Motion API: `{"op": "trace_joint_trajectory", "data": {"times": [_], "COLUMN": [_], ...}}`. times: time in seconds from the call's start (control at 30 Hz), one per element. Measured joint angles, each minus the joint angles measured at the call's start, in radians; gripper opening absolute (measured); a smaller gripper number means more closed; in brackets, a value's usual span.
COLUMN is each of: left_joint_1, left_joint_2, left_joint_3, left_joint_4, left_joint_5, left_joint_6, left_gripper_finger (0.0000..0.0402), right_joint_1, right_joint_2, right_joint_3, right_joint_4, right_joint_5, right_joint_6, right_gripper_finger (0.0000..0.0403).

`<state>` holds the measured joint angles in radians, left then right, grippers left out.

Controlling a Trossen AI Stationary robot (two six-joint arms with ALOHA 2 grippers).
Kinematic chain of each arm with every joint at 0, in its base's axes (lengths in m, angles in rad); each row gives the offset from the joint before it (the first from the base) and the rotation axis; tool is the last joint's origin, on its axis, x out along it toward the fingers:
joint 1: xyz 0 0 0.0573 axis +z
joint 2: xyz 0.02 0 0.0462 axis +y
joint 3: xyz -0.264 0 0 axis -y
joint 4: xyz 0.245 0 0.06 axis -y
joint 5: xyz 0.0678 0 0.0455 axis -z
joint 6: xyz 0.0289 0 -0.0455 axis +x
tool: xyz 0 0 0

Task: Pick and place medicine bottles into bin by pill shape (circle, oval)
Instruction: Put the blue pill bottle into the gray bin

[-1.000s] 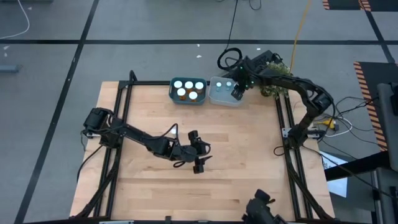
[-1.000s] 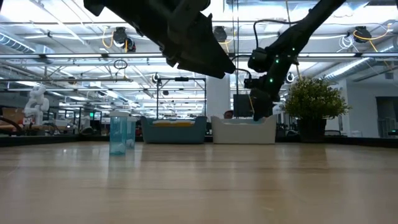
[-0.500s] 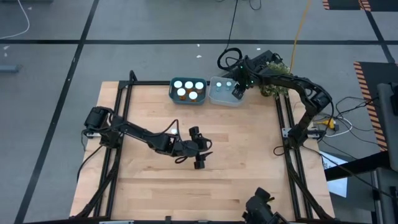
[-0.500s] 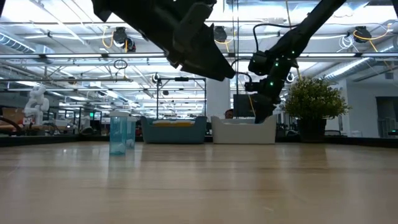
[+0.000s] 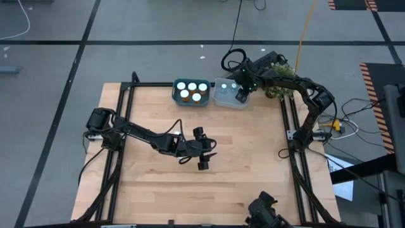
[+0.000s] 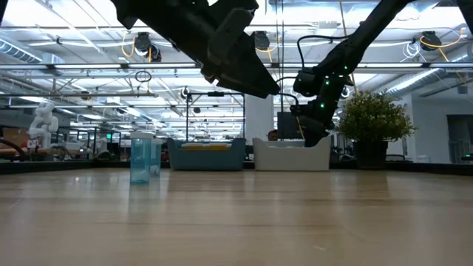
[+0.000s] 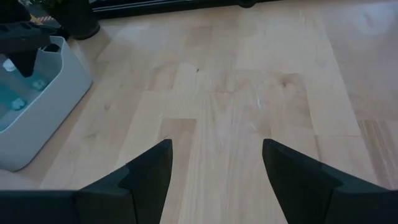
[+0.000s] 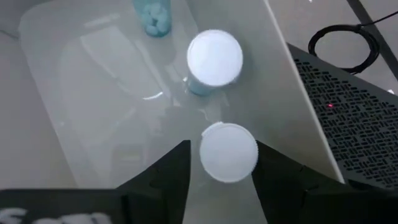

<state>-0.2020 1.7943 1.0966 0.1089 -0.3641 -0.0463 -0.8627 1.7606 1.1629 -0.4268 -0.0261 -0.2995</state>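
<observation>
While over grey bin [image 5: 229, 100] — right tool [image 8: 219, 163] holds bottle [image 8: 228, 152].

Left claw [image 5: 204, 155] hovers mid-table; right claw [image 5: 241, 95] sits over the grey bin [image 5: 223, 99]; capped bottles [image 5: 192, 91] fill the blue bin [image 5: 176, 96].

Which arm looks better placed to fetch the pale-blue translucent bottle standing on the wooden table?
Probably left. The left gripper hangs open and empty above mid-table, while the right gripper is over the pale grey bin at the far edge.
</observation>
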Motion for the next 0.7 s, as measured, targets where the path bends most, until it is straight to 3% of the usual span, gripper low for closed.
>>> {"op": "trace_joint_trajectory", "data": {"times": [0.33, 0.7], "left_joint_1": [0.0, 0.0], "left_joint_2": [0.0, -0.086], "left_joint_3": [0.0, 0.0], "left_joint_4": [-0.012, -0.196], "left_joint_5": [0.0, -0.024], "left_joint_6": [0.0, -0.021], "left_gripper_finger": [0.025, 0.025], "right_joint_1": [0.019, 0.184], "right_joint_2": [-0.102, -0.37], "right_joint_3": [0.0, -0.059], "right_joint_4": [-0.023, -0.17], "right_joint_5": [0.003, 0.001], "right_joint_6": [0.031, 0.163], "right_gripper_finger": [0.0211, 0.0214]}}
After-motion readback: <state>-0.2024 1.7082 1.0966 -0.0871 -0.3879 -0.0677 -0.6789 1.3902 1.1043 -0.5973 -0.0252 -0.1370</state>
